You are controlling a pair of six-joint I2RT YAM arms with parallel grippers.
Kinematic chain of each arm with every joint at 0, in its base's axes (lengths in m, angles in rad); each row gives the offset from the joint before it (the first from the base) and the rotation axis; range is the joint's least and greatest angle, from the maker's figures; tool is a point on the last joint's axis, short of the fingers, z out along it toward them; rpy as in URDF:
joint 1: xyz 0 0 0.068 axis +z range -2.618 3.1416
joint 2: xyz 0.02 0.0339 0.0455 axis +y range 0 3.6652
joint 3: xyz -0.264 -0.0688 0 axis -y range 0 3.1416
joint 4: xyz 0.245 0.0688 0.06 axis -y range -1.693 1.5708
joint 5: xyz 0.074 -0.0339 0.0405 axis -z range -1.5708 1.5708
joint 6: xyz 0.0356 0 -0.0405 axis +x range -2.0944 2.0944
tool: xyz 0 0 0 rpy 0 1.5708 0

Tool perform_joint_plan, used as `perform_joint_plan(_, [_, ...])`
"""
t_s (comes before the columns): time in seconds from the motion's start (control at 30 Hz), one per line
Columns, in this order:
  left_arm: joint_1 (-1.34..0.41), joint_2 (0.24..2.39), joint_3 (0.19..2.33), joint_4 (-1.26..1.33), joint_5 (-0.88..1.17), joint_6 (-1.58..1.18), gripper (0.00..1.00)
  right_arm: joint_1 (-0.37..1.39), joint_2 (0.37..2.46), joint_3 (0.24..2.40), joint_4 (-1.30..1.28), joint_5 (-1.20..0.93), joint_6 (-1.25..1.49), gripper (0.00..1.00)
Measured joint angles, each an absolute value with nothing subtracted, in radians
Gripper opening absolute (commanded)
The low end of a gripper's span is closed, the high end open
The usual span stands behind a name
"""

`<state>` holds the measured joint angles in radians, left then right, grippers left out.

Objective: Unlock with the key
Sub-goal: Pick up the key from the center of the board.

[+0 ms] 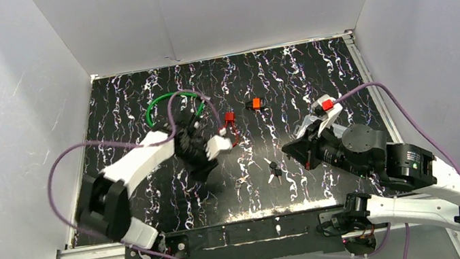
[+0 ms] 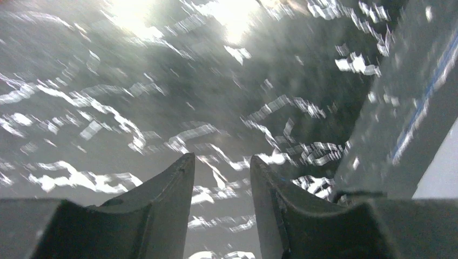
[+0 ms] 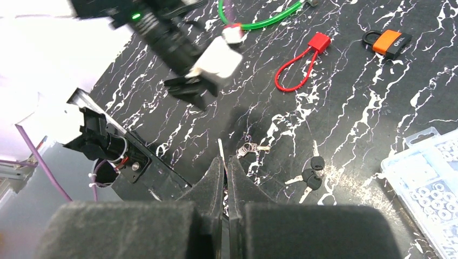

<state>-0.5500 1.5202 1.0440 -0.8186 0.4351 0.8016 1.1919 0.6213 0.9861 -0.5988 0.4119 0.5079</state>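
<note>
On the near middle of the table (image 1: 316,82), the silver keys (image 1: 243,182) and the black-headed keys (image 1: 275,171) lie loose, neither bunch picked up. The left gripper (image 1: 204,168) hangs just left of them, fingers parted round nothing. The right gripper (image 1: 287,148) sits to their right, clenched tight. The orange padlock (image 1: 254,104) and red cable lock (image 1: 230,124) lie farther back. I'd say fetching a key comes first: drop squarely over its head, pinch it flat so the blade sticks out, then steady the lock with the other arm.
</note>
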Motion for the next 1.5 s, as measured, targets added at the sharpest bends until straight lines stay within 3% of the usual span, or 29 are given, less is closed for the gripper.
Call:
perform_joint_plan(0.13, [-0.529, 1.272, 0.888, -0.924, 0.409, 0.839, 0.59, 1.191, 0.620, 0.983, -0.588, 0.399, 0.507, 0.01])
perform_joint_plan(0.3, [-0.509, 1.209, 0.912, -0.952, 0.394, 0.778, 0.71, 1.190, 0.612, 0.965, -0.567, 0.387, 0.505, 0.01])
perform_joint_plan(0.57, [-0.508, 1.680, 1.504, -0.754, 0.389, 0.329, 0.77, 1.189, 0.607, 0.957, -0.558, 0.391, 0.498, 0.01])
perform_joint_plan(0.7, [-0.516, 1.892, 1.598, -0.674, 0.340, 0.195, 0.77, 1.188, 0.608, 0.957, -0.550, 0.397, 0.496, 0.01])
perform_joint_plan(1.0, [-0.541, 2.105, 1.698, -0.655, 0.231, 0.100, 0.76, 1.187, 0.608, 0.957, -0.548, 0.413, 0.493, 0.01])
perform_joint_plan(1.17, [-0.542, 2.114, 1.717, -0.615, 0.205, 0.118, 0.67, 1.187, 0.615, 0.957, -0.545, 0.419, 0.488, 0.01])
perform_joint_plan(1.33, [-0.542, 2.123, 1.697, -0.581, 0.197, 0.182, 0.50, 1.187, 0.639, 0.960, -0.543, 0.421, 0.473, 0.01])
perform_joint_plan(1.5, [-0.542, 2.125, 1.642, -0.549, 0.206, 0.221, 0.49, 1.187, 0.648, 0.970, -0.544, 0.420, 0.467, 0.01])
